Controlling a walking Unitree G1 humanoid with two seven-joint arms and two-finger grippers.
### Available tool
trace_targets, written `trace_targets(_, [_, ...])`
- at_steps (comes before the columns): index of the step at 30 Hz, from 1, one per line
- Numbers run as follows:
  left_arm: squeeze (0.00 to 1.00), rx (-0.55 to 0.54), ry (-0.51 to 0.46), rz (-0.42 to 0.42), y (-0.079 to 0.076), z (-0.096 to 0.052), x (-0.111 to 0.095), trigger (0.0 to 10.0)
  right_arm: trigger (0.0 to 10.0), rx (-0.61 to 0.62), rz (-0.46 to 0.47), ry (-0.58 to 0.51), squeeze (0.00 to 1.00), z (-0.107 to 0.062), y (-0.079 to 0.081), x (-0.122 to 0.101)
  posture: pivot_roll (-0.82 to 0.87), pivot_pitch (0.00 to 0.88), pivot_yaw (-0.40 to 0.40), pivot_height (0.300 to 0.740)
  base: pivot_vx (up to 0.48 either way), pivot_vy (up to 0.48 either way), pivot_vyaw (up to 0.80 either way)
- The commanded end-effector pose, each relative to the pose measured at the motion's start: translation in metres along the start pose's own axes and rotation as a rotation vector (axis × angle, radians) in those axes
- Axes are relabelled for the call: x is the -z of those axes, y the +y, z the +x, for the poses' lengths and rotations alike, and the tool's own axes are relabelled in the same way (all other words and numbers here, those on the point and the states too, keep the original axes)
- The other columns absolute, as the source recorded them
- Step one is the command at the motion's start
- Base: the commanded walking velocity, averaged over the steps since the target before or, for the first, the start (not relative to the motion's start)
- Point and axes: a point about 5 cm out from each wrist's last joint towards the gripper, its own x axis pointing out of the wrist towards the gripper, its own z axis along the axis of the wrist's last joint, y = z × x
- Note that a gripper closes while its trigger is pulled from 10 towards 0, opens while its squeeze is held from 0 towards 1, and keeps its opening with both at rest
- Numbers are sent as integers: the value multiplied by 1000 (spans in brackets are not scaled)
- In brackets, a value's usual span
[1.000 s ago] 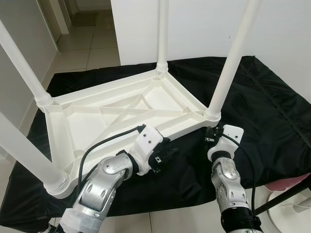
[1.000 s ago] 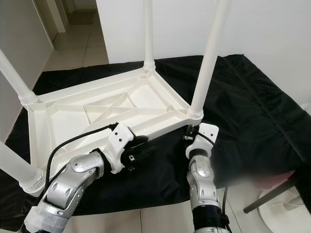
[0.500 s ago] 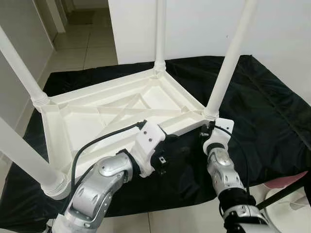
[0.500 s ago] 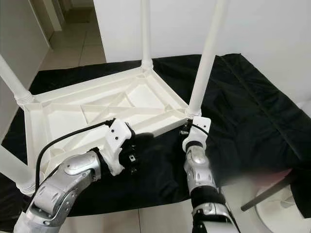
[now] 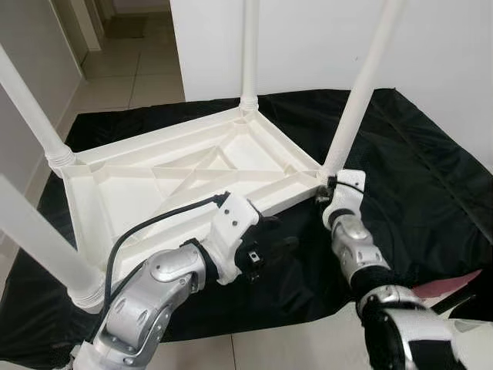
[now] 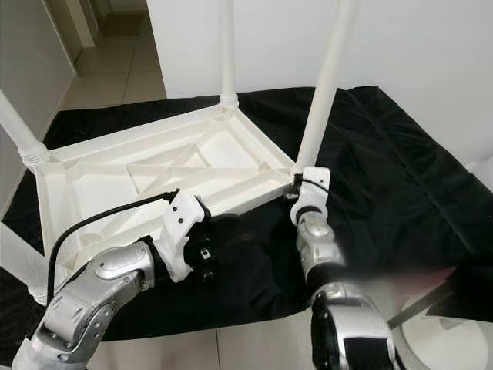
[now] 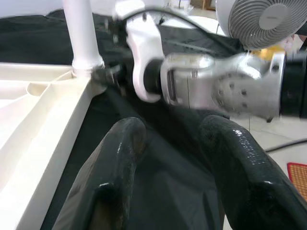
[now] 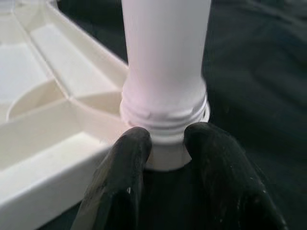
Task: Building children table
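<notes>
A white plastic children's table (image 5: 146, 181) lies upside down on a black cloth (image 5: 416, 169), with its legs pointing up. My right gripper (image 5: 323, 191) is at the foot of the near right leg (image 5: 358, 100). In the right wrist view its fingertips (image 8: 136, 139) rest against the leg's threaded collar (image 8: 165, 112), with a narrow gap between the fingers. My left gripper (image 7: 172, 132) hangs open and holds nothing. It is low over the cloth, beside the table's near edge (image 7: 48, 158), and points toward the right arm.
A white wall (image 5: 308, 38) stands behind the table, and a tiled corridor (image 5: 131, 69) runs off at the far left. A fan (image 7: 261, 21) stands to my right, with its base (image 6: 439, 331) and a red mat (image 5: 454, 287) on the floor.
My right gripper has moved forward from just short of the table corner, and its fingertips now meet the leg's collar. The left arm has shifted slightly. The camera has moved a little.
</notes>
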Motion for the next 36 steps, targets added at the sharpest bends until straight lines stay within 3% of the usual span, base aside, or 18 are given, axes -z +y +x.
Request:
trace_targets(1, [0,-7,19,12,1,-6,5,10000,10000,25,2,-17,0,3,-9,-4,36,13,1,740,0,0,0])
trace_targets(7, [0,-35,32,7,2,-12,9,10000,10000,47,-1,-25,0,5,-17,-6,36,13,1,740,0,0,0])
trace_targets(10, [0,-65,62,-27,0,-29,18,10000,10000,64,20,-56,0,3,-25,-6,47,26,6,740,0,0,0])
trace_targets(15, [0,-86,125,-28,-1,-54,25,10000,10000,16,60,-133,0,-3,-22,-5,59,36,6,740,0,0,0])
trace_targets(19, [0,-92,135,-23,0,-56,25,10000,10000,10,66,-140,0,-4,-21,-4,59,36,6,740,0,0,0])
trace_targets(22, [0,-84,222,-30,2,-80,30,10000,10000,-50,89,-178,0,-9,-15,-3,58,49,9,740,0,0,0])
trace_targets(25, [0,-83,236,-31,2,-83,30,10000,10000,-59,92,-184,0,-10,-14,-3,58,49,9,740,0,0,0])
trace_targets(27, [0,-86,336,7,7,-104,33,10000,10000,-106,88,-196,0,-12,-9,-3,64,50,6,740,0,0,0])
trace_targets(28, [0,-86,336,7,7,-104,33,10000,10000,-106,88,-196,0,-12,-9,-3,64,50,6,740,0,0,0])
trace_targets(30, [0,-98,409,19,12,-122,30,10000,10000,-163,78,-206,0,-14,-5,-2,64,50,6,740,0,0,0])
trace_targets(35, [0,-115,442,11,15,-135,28,10000,10000,-207,71,-212,0,-14,-3,-2,78,49,3,740,0,0,0])
trace_targets(36, [0,-126,457,4,16,-143,26,10000,10000,-221,66,-214,0,-13,-2,-4,78,49,3,740,0,0,0])
